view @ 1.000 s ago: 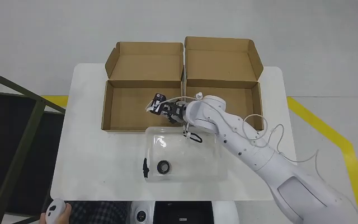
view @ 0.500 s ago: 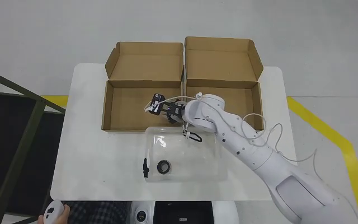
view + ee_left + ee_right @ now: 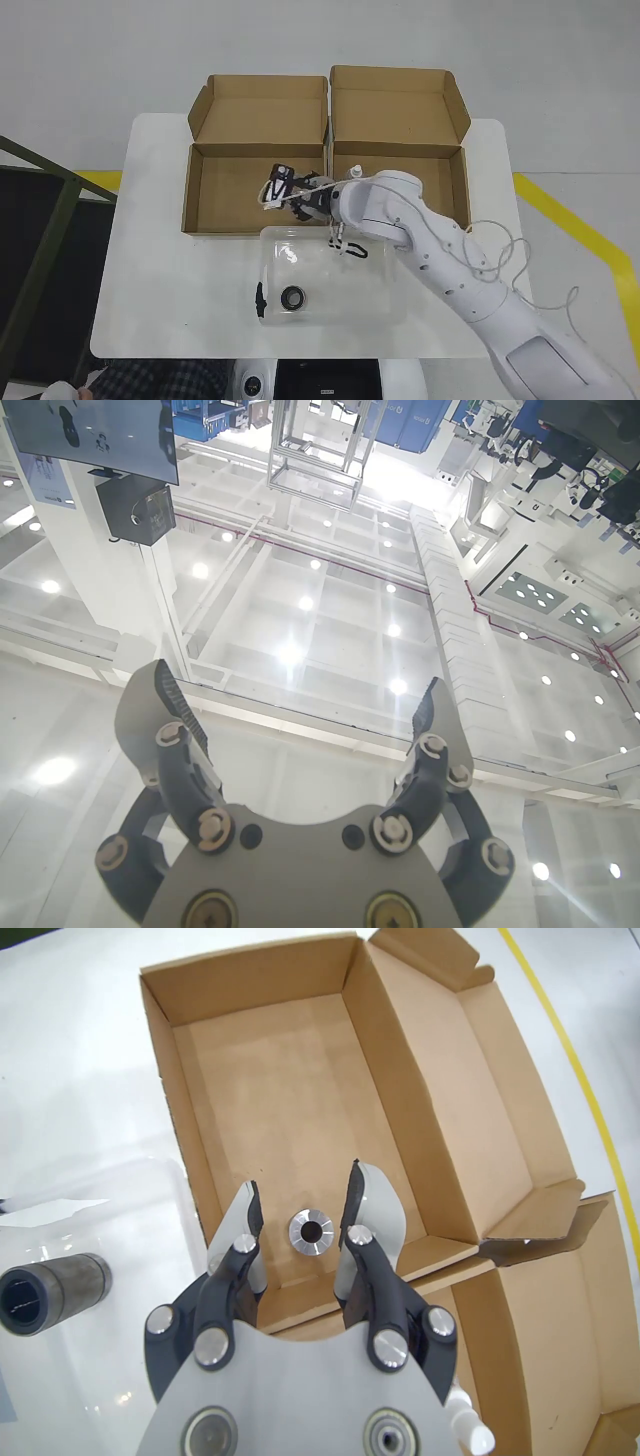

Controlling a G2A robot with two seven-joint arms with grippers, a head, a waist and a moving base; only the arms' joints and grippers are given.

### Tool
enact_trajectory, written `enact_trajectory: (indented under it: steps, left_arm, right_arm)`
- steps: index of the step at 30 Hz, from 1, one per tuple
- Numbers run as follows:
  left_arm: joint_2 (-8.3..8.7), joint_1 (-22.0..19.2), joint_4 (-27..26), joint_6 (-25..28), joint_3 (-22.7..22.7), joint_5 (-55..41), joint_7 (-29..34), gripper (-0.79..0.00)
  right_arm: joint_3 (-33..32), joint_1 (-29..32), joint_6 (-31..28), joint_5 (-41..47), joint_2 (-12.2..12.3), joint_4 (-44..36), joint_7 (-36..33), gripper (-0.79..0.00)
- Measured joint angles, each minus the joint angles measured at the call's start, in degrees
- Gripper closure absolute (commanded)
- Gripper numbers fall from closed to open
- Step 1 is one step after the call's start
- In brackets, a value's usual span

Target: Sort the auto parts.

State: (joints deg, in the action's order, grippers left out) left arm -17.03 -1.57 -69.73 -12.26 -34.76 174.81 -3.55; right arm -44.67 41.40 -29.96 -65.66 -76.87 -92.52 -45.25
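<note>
The right gripper [image 3: 304, 1178] is held over the left of two open brown cardboard boxes [image 3: 225, 200] at the far side of the white table [image 3: 160, 250], its two ridged fingers spread apart with nothing clamped between them. A small silver metal ring with a slotted face and a round bore [image 3: 310, 1239] is seen lying on the box floor, framed between the fingers in the right wrist view but touched by neither, and close to the wall that adjoins the second cardboard box [image 3: 440, 180]. A clear plastic bin [image 3: 380, 290] is set just in front of the boxes; a dark grey metal cylinder with a hollow black core [image 3: 50, 1293] is seen standing on its end inside, with a narrow black piece [image 3: 259, 298] beside it. The left gripper [image 3: 298, 681] is pointed up at the ceiling lights, its jaws spread wide and empty
</note>
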Motion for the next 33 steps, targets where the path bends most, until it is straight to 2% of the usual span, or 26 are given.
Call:
enact_trajectory:
  steps: [7, 13, 22, 33]
  left_arm:
    - [0.00, 0.0, 0.0, 0.0, 0.0, 0.0, 0.0, -0.785]
    - [0.00, 0.0, 0.0, 0.0, 0.0, 0.0, 0.0, -0.785]
    - [0.00, 0.0, 0.0, 0.0, 0.0, 0.0, 0.0, -0.785]
    - [0.00, 0.0, 0.0, 0.0, 0.0, 0.0, 0.0, -0.785]
  right_arm:
    - [-5.1, 8.4, -4.9, -1.9, 2.5, -12.7, 0.0, -0.332]
    - [-7.8, 16.2, -11.1, -3.2, 4.4, -19.1, 1.1, -0.345]
    - [-9.9, 24.5, -17.5, -7.1, 6.4, -21.5, 4.6, -0.357]
    - [-9.7, 27.9, -23.0, -11.5, 7.9, -20.4, 6.4, -0.360]
